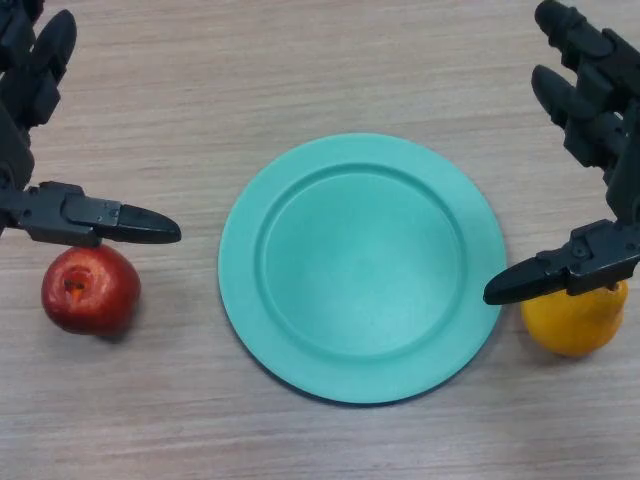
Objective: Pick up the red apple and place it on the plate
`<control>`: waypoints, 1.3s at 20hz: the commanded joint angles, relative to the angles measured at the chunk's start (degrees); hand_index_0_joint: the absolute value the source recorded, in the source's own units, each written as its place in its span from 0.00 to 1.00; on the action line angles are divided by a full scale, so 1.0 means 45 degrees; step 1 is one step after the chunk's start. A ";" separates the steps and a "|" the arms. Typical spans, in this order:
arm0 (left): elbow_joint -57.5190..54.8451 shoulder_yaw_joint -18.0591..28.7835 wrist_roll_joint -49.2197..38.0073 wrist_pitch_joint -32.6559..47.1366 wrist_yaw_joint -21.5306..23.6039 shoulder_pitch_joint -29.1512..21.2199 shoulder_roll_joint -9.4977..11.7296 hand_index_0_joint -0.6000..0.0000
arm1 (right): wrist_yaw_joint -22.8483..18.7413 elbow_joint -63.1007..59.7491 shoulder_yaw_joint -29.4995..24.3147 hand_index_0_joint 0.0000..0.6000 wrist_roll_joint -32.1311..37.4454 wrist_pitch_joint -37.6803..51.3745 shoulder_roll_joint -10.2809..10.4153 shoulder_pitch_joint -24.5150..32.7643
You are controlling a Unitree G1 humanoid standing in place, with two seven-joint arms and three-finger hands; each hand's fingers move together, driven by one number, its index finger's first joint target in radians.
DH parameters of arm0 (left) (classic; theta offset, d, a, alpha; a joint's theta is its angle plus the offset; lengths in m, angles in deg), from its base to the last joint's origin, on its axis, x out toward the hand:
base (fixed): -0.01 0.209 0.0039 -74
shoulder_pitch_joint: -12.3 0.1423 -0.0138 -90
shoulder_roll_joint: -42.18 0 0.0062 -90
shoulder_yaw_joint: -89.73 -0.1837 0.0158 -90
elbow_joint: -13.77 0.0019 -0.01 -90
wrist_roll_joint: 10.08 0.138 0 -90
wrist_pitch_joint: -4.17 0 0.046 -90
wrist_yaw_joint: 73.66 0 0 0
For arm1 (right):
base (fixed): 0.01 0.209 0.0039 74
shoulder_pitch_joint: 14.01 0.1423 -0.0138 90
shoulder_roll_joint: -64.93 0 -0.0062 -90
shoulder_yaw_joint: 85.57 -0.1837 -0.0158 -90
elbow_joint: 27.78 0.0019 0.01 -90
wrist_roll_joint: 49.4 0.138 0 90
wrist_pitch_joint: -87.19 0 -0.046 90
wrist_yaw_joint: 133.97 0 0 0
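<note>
- Underneath everything, a light wood-grain table point(330, 60) spans the whole view.
- At the centre lies a round turquoise plastic plate point(245, 300), bare.
- At ten o'clock the robot's black left hand point(35, 140) hangs spread, fingers straight, thumb pointing over the apple, holding nothing.
- At two o'clock the black right hand point(600, 130) mirrors it, equally splayed and empty.
- At eight o'clock, apart from the plate's rim, the shiny red apple point(90, 292) sits on the table.
- At four o'clock a yellow-orange fruit point(575, 322) rests just beside the plate.
</note>
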 commanded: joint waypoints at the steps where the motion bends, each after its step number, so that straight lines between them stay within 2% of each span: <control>1: -0.0733 0.1212 -0.0578 0.1420 0.0315 -0.0571 0.0764 1.00 | 0.0030 0.0640 -0.0473 0.00 0.0390 0.1063 -0.0321 0.0548; 3: -0.0761 0.1189 -0.0548 0.1329 0.0363 -0.0571 0.0820 1.00 | 0.0005 0.0776 -0.0484 0.00 0.0502 0.1031 -0.0334 0.0516; 7: -0.1446 0.1477 -0.0952 0.0488 0.0084 -0.0284 0.0848 1.00 | -0.0181 0.1027 -0.0082 0.00 0.0561 0.1049 -0.0049 0.0285; 9: -0.1889 0.1632 -0.0719 0.0750 0.0082 0.0179 0.0687 1.00 | -0.0231 0.1074 0.0117 0.00 0.0576 0.0857 0.0057 0.0361; 11: -0.2994 0.2047 -0.0973 -0.0005 0.0024 0.1034 0.0434 1.00 | -0.0255 0.1035 0.0312 0.00 0.0523 0.0754 0.0158 0.0539; 12: -0.3781 0.2454 -0.1278 -0.0542 -0.0565 0.1899 0.0118 1.00 | -0.0259 0.0922 0.0341 0.00 0.0617 0.0844 0.0244 0.0621; 13: -0.3951 0.2583 -0.1316 -0.0564 -0.0774 0.2138 -0.0026 1.00 | -0.0271 0.0874 0.0363 0.00 0.0649 0.0857 0.0266 0.0629; 14: -0.3857 0.2622 -0.0486 0.0718 -0.1835 0.3015 -0.0549 1.00 | -0.0280 0.0657 0.0377 0.00 0.0783 0.0838 0.0302 0.0759; 15: -0.3781 0.2768 -0.0478 0.1017 -0.2047 0.3212 -0.0822 1.00 | -0.0277 0.0594 0.0322 0.00 0.0881 0.0783 0.0307 0.0847; 16: -0.3646 0.2951 -0.0126 0.1917 -0.2391 0.3858 -0.1344 1.00 | -0.0302 0.0232 0.0246 0.00 0.0791 0.0976 0.0150 0.1263; 17: -0.3571 0.3000 0.0008 0.2316 -0.2561 0.4090 -0.1521 1.00 | -0.0323 0.0154 0.0202 0.00 0.0791 0.1044 0.0125 0.1365; 18: -0.2937 0.3111 0.0921 0.4013 -0.3121 0.4597 -0.1840 1.00 | -0.0495 -0.0164 0.0306 0.00 0.0709 0.1411 0.0163 0.1492; 19: -0.2697 0.3246 0.1004 0.4423 -0.3289 0.4719 -0.1916 1.00 | -0.0565 -0.0274 0.0376 0.00 0.0676 0.1441 0.0175 0.1571; 20: -0.1750 0.3802 0.1219 0.5571 -0.3764 0.4878 -0.1862 1.00 | -0.0542 -0.0432 0.0639 0.00 0.0388 0.1519 0.0188 0.1710; 21: -0.1349 0.3972 0.1348 0.5977 -0.3889 0.4872 -0.1812 1.00 | -0.0501 -0.0464 0.0696 0.00 0.0296 0.1552 0.0219 0.1724; 22: -0.0069 0.4388 0.1790 0.7097 -0.3873 0.4684 -0.1546 1.00 | -0.0442 -0.0597 0.0865 0.00 0.0029 0.1680 0.0343 0.1771; 23: 0.0411 0.4565 0.1817 0.7406 -0.3847 0.4606 -0.1409 1.00 | -0.0433 -0.0658 0.0943 0.00 -0.0079 0.1721 0.0397 0.1767; 24: 0.1664 0.4710 0.2205 0.8243 -0.3629 0.4397 -0.1072 1.00 | -0.0380 -0.0729 0.1047 0.00 -0.0232 0.1740 0.0552 0.1767; 25: 0.2313 0.4728 0.2469 0.8748 -0.3534 0.4289 -0.0932 1.00 | -0.0369 -0.0761 0.1072 0.00 -0.0269 0.1737 0.0609 0.1781; 26: 0.3665 0.4667 0.2649 0.9465 -0.3153 0.3995 -0.0485 1.00 | -0.0356 -0.0787 0.1108 0.00 -0.0345 0.1779 0.0698 0.1792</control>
